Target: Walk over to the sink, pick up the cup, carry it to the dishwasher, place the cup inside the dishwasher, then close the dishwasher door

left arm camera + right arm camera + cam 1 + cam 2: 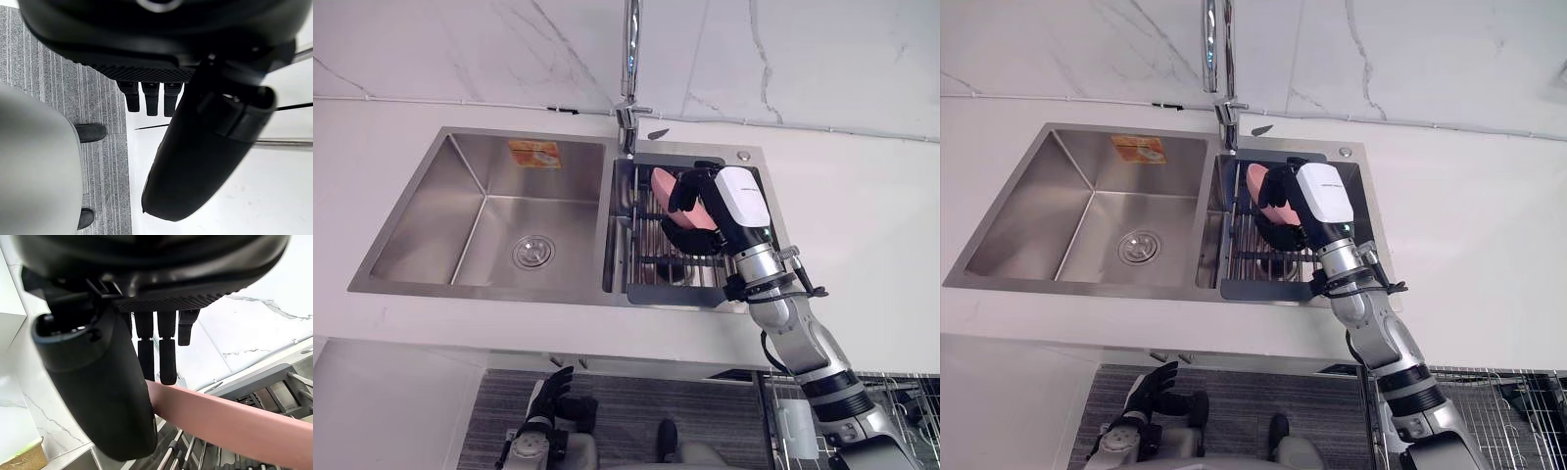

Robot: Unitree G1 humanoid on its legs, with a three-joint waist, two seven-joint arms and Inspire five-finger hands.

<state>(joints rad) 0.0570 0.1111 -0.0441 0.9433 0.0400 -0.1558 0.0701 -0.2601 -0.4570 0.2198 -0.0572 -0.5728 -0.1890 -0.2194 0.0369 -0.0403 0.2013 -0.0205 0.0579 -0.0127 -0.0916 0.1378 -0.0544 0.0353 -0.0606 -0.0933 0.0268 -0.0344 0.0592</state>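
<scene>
white marble wall and white countertop [862, 196] frame a double steel sink [431, 196]; its wide basin has a drain [532, 252] and an orange sticker [534, 154], with the faucet [629, 69] rising behind the divider. the narrow basin holds a wire rack [651, 259], and the pink cup [662, 183] is over that rack, tilted, its long axis running from the faucet side toward the robot's right. which end is the mouth cannot be told.

the right hand [739, 201] is closed round the cup. its wrist view adds what the head views hide: the fingers [167, 357] reach down behind the cup's wall, only slightly bent, with the thumb [98, 391] on the near side.

the left hand [553, 392] hangs low over grey carpet [98, 122], fingers loose and holding nothing. a wire basket [1498, 401] shows below the counter at right.
</scene>
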